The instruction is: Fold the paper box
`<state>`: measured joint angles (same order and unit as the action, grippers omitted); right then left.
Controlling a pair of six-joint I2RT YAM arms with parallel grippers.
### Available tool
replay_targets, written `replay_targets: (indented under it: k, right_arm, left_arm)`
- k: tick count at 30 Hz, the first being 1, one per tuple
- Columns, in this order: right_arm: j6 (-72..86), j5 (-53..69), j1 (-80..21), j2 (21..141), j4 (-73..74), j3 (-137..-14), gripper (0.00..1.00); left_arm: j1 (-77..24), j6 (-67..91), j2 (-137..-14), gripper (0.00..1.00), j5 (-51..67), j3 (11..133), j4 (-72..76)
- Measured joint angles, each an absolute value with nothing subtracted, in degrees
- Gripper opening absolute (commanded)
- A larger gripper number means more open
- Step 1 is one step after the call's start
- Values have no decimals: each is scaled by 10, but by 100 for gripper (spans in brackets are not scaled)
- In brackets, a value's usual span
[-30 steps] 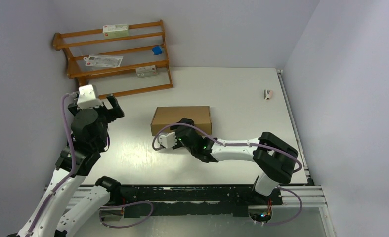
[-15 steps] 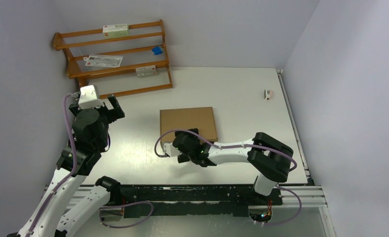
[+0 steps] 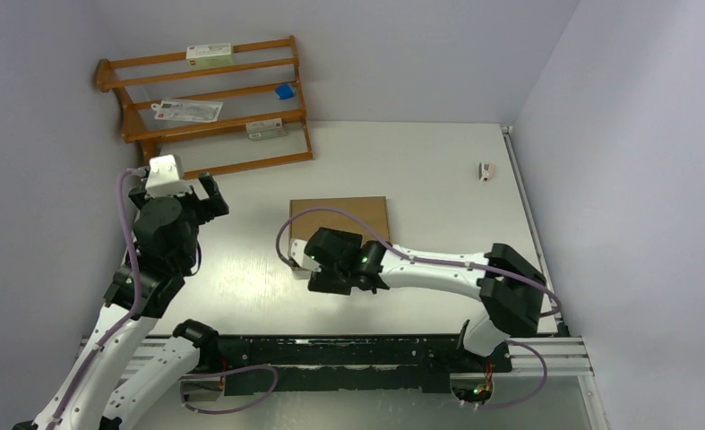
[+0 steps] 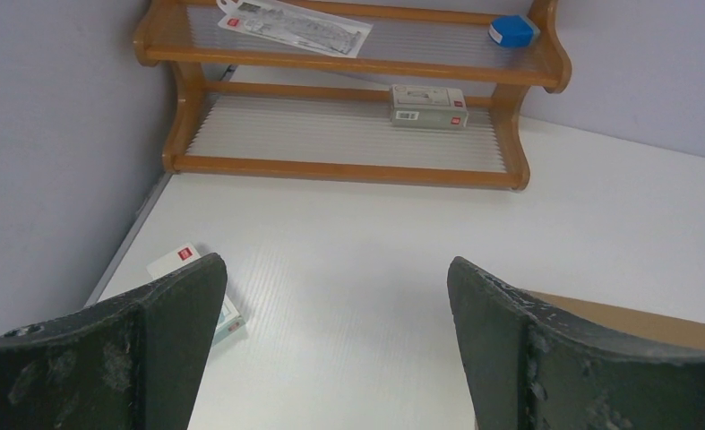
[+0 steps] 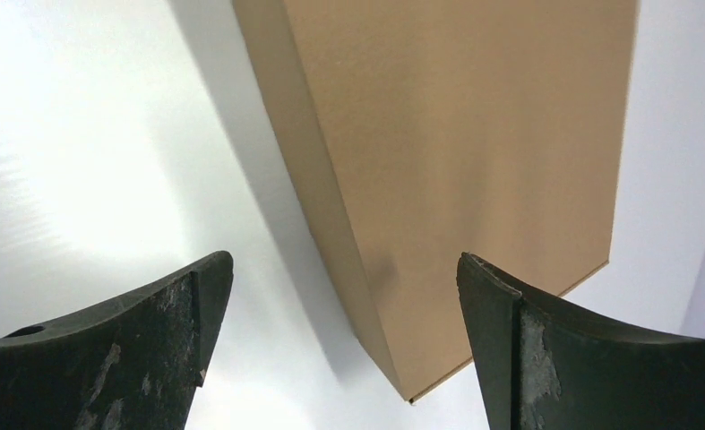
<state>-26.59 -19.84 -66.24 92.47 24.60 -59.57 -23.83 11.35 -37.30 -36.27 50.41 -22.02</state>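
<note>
The paper box is a closed, shallow brown cardboard box lying flat on the white table. My right gripper hangs above its near left corner, pointing down. In the right wrist view the box lies below and between the open fingers, and the right gripper touches nothing. My left gripper is raised at the left, open and empty. In the left wrist view the left gripper faces the table, and a brown edge of the box shows beside the right finger.
A wooden rack stands against the back left wall with white packets and a small blue object on it. A small white packet lies on the table by the left wall. A small item lies at the far right.
The box shifted slightly to the right and now lies flat. My right gripper let go of its near left side and drew back toward the near edge. The left arm barely moved.
</note>
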Motion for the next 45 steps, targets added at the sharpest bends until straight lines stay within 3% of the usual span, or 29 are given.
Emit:
replay_targets:
  k: [6,11,17,26,35,45]
  right_arm:
    - [-164,-200,-629,889,241,-645,100]
    - [-39,-196,-504,886,221,-686,100]
    - [102,-253,-387,791,194,-604,100]
    - [215,-428,-363,570,201,-489,100]
    - [235,-465,-361,288,239,-425,100]
    - [222,-439,-361,238,250,-420,100]
  left_arm:
    - [-238,110,-368,98,-310,489,-204]
    - [-239,109,-365,98,-261,479,-193]
    - [-239,114,-365,98,-211,472,-192]
    - [-239,136,-309,98,-203,457,-221]
    - [-239,164,-170,98,-257,441,-276]
    - [-239,152,-31,98,-337,413,-297]
